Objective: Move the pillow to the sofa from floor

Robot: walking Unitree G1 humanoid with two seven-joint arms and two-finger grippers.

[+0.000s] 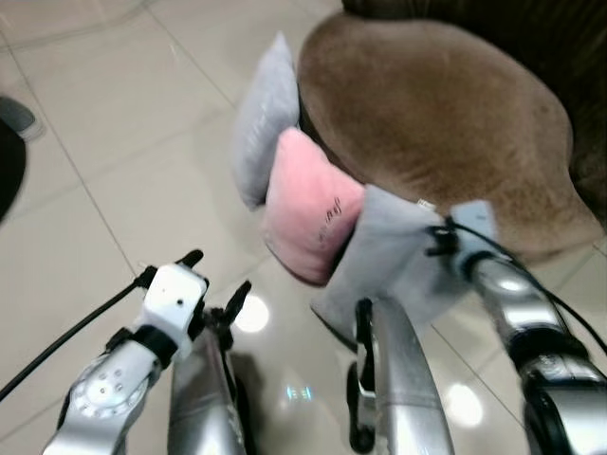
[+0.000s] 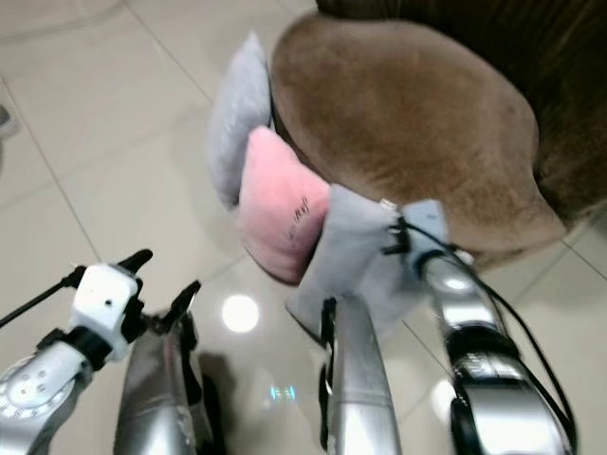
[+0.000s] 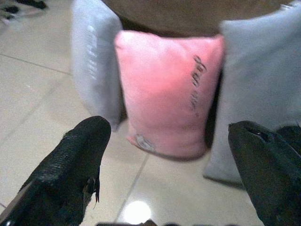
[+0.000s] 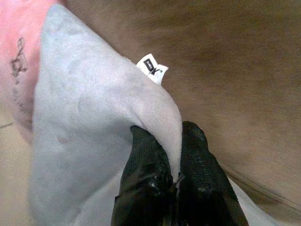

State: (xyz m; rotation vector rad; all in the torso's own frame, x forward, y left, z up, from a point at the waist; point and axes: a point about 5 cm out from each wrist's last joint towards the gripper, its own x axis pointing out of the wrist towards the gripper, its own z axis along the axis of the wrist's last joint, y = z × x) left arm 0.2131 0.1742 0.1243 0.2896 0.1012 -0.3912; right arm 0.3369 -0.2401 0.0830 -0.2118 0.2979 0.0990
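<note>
Grey pillow [image 4: 94,113], at 4 o'clock of the pink pillow [image 1: 308,213], is pinched at its top edge by the right end effector [image 4: 169,155] so it can be lifted onto the brown sofa [image 1: 436,114]. Left end effector [image 3: 169,165] waits with fingers apart.

You could not read the script on the pink pillow [image 3: 169,94]; it was blurred. The sofa [image 1: 446,123] ran off frame, its base hidden behind the pillows
</note>
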